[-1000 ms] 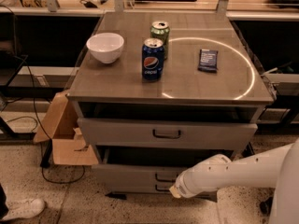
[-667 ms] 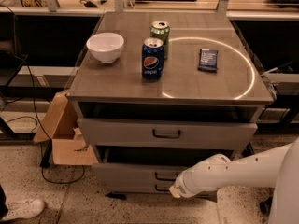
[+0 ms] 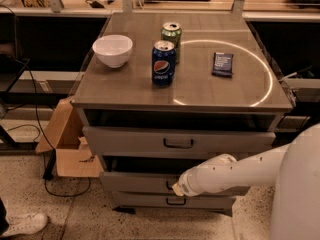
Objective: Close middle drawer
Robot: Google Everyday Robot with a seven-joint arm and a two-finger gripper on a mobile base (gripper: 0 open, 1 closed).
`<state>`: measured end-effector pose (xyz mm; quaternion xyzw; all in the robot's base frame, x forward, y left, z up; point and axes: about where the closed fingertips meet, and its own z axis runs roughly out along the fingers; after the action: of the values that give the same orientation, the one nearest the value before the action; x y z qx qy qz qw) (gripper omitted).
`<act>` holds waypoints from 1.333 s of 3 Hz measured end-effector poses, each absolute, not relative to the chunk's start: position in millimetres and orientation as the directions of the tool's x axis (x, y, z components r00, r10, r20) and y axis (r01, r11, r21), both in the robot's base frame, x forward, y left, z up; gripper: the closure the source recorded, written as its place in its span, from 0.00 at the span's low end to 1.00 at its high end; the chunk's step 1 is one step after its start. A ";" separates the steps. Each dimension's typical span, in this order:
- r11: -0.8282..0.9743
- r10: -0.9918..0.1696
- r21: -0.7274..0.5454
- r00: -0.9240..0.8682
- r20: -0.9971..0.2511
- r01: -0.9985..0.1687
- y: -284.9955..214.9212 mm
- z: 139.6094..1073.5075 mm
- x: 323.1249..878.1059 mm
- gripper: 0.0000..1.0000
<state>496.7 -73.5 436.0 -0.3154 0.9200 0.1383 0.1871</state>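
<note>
- The blue drink can [image 3: 163,63] near the middle of the grey-brown desk [image 3: 220,91] carries the white word "pepsi" and the round red, white and blue logo.
- Just behind it stands a green drink can [image 3: 171,34]; its label cannot be read.
- To the right lies a flat dark snack packet [image 3: 222,64] with pale print too small to make out, and to the left sits a white round bowl [image 3: 112,50].
- The wide grey metal middle drawer [image 3: 135,182] sits under the taller top drawer front [image 3: 125,141], still standing a little proud, with a dark gap above it.
- The gripper [image 3: 179,188], at the end of the white arm reaching in from the right, is against the centre of that drawer's front; whether it is spread or pressed together cannot be told.
- Against a second ago, the middle drawer is further in, the gap above it is narrower, and the gripper is higher and closer to the cabinet.
- The narrower lowest drawer front [image 3: 145,200] shows more fully below.
</note>
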 end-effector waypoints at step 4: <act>0.769 -0.483 0.115 -0.689 -0.541 -0.629 -58.9 439.0 533.1 1.00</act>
<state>533.1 -58.9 439.0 -0.3063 0.9071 0.1471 0.2483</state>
